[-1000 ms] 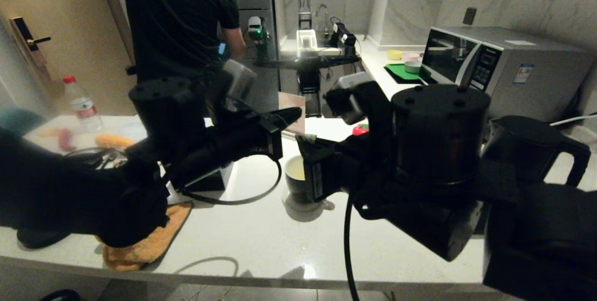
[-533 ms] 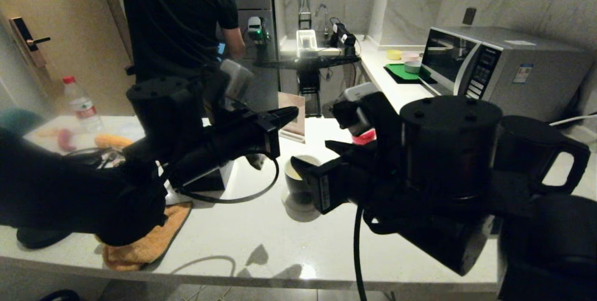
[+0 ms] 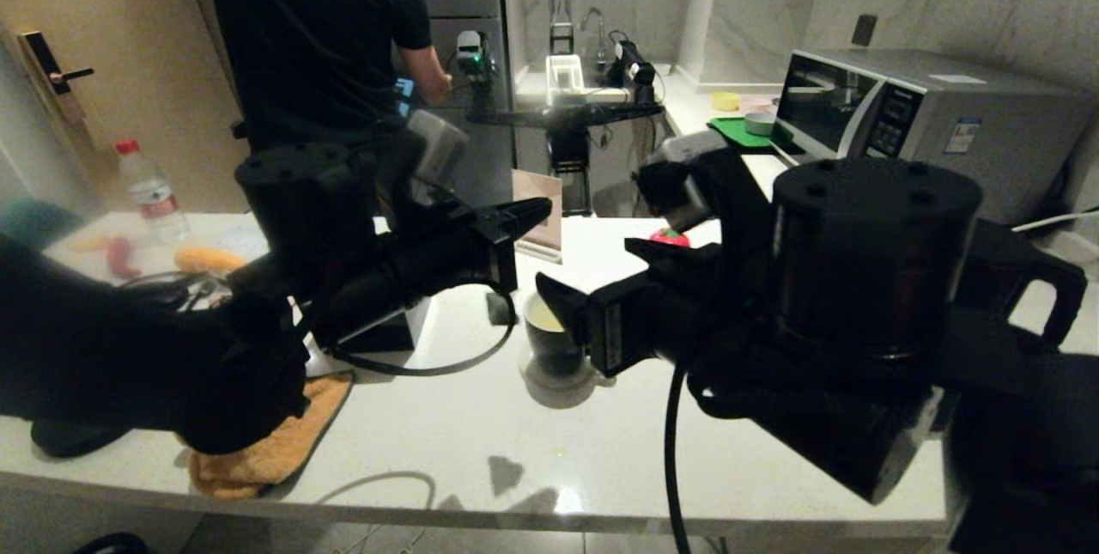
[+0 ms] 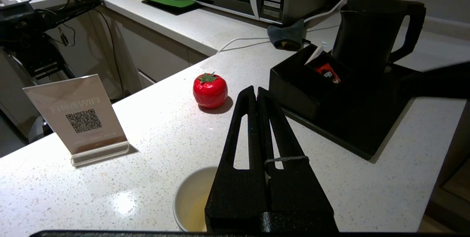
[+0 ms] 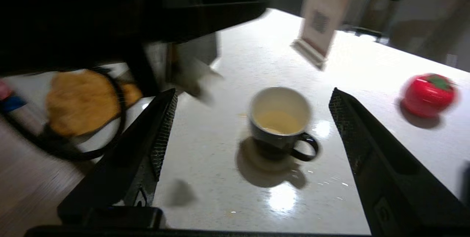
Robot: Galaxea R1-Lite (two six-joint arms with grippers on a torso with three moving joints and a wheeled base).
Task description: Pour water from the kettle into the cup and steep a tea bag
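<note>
Right gripper (image 5: 249, 115) fingers apart (empty) above the cup (image 5: 279, 118).

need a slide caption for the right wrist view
Right gripper, jaws wide open, hangs above the cup of pale yellowish liquid on the white counter, a red tomato-shaped object off to one side.

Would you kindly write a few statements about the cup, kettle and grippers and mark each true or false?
1. The right gripper is open with the cup between its fingers' lines. True.
2. The cup is empty. False: it holds pale yellowish liquid.
3. The left gripper is shut. True.
4. The kettle is tipped over the cup. False: it stands upright on its black tray.
5. The red tomato sits in the cup. False: it sits on the counter.
</note>
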